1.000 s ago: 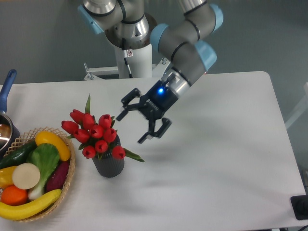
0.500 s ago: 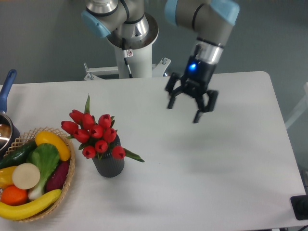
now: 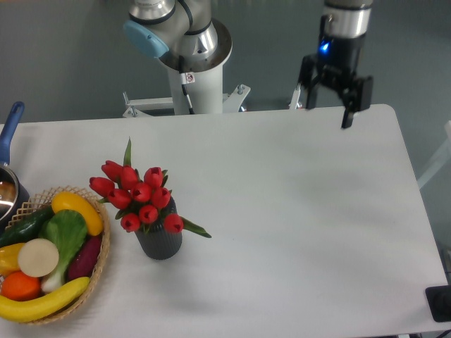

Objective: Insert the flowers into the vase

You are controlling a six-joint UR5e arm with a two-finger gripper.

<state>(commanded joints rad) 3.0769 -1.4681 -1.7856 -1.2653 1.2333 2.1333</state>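
Gripper w/ jaws spread wide, holding nothing, above table's far edge; flowers stand in vase.

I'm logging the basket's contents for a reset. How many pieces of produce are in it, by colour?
Basket:
Yellow: 3 (banana, pepper, one piece at the left edge)
Green: 2
Orange: 1
Purple: 1
White: 1
Total: 8

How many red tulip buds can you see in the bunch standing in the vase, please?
10 in the flowers, which stand in the vase: four across the top, three in the middle row, three along the bottom edge, the last low on the right. Others may be hidden behind these.
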